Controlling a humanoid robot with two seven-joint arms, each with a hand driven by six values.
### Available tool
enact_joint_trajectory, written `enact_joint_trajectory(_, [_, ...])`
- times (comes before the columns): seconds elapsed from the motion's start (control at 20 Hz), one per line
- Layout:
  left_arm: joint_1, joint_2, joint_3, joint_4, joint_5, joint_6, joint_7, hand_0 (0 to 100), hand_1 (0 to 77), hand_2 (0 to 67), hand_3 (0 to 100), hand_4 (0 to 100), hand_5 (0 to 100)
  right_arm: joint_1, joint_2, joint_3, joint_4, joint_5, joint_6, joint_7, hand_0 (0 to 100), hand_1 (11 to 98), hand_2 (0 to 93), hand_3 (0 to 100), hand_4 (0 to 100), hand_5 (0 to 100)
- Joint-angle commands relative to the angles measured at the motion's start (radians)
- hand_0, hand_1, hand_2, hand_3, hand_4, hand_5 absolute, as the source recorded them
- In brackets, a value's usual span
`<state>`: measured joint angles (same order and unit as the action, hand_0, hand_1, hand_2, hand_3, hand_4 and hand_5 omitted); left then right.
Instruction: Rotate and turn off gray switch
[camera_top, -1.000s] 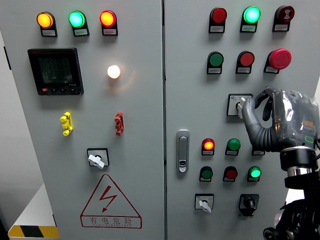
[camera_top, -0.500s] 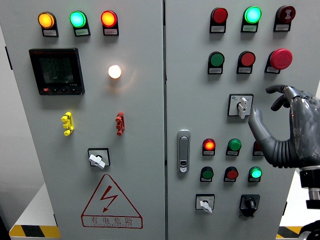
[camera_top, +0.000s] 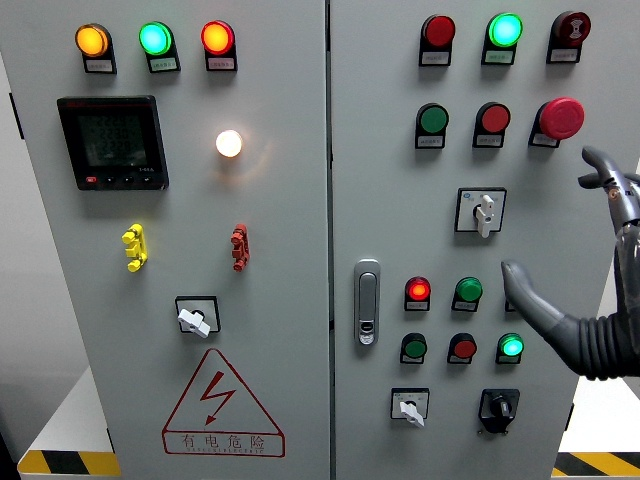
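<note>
The gray rotary switch (camera_top: 484, 212) sits on its light gray square plate in the middle of the right cabinet door, its white-gray handle pointing straight down. My right hand (camera_top: 585, 275) is at the picture's right edge, open, with thumb low and fingers spread high. It is clear of the switch, well to its right and touching nothing. The left hand does not show.
Around the switch are red and green push buttons (camera_top: 433, 121), a red mushroom stop button (camera_top: 560, 117), lit indicator lamps (camera_top: 418, 291) and a black selector (camera_top: 498, 406). A door latch (camera_top: 366, 301) is left of them. The left door carries a meter (camera_top: 112, 143) and another gray switch (camera_top: 194, 319).
My right hand let go of the gray switch, opened and drew back to the right. The switch handle went from hidden under the fingers to pointing down.
</note>
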<state>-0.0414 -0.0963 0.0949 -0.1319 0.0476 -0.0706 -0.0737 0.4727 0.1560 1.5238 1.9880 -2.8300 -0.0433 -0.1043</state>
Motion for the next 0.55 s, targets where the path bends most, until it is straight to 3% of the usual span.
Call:
enact_joint_trajectory(0.0, [0.000,0.000,0.000,0.000,0.000,0.000,0.000,85,0.0,13.4,19,8,11,-0.016,0.0004,0.016,0.018,-0.014,-0.003,0.018,8,39.3,13.7,19,10,27])
enact_joint_trajectory(0.05, [0.000,0.000,0.000,0.000,0.000,0.000,0.000,85,0.0,13.4,19,8,11,-0.016,0.0004,0.021,0.022,-0.017,-0.004,0.034,7,39.0,13.7,19,10,27])
enact_joint_trajectory(0.5, [0.000,0.000,0.000,0.000,0.000,0.000,0.000,85,0.0,13.4,19,8,11,-0.036,-0.0011,0.038,0.037,-0.029,-0.016,0.031,0,38.2,14.6,19,9,21])
